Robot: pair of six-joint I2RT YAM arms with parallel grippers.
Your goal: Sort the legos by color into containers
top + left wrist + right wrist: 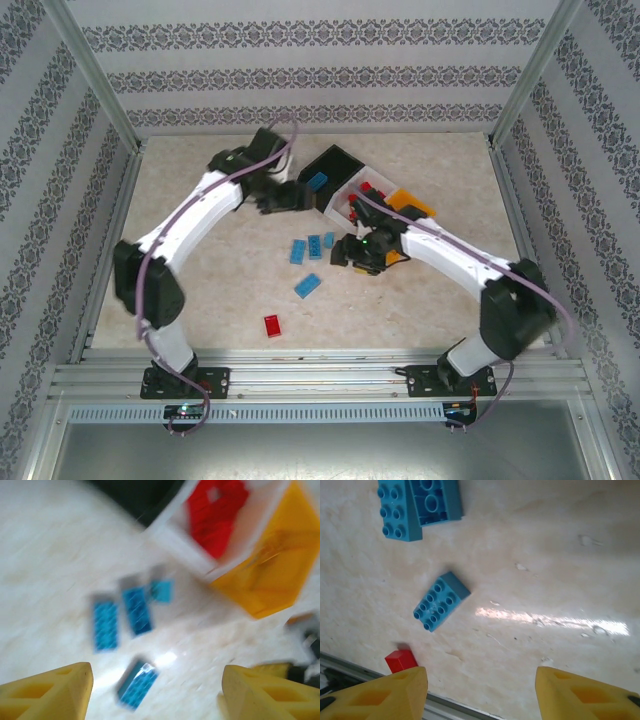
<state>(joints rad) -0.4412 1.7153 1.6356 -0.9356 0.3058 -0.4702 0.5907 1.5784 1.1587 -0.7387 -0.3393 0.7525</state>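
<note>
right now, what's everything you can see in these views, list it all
table: 1, beige marbled, under everything
bins: 3 joined in a row at the far middle, black, white, orange
blue brick: 1, blue, in the black bin
red bricks: several, red, in the white bin, count unclear
blue bricks: 4, blue, loose on the table, three clustered, one nearer the bases
red brick: 1, red, loose on the table, nearest the bases
left arm: 1, white and black, jaws apart and empty by the black bin
right arm: 1, white and black, jaws apart and empty just right of the blue cluster
</note>
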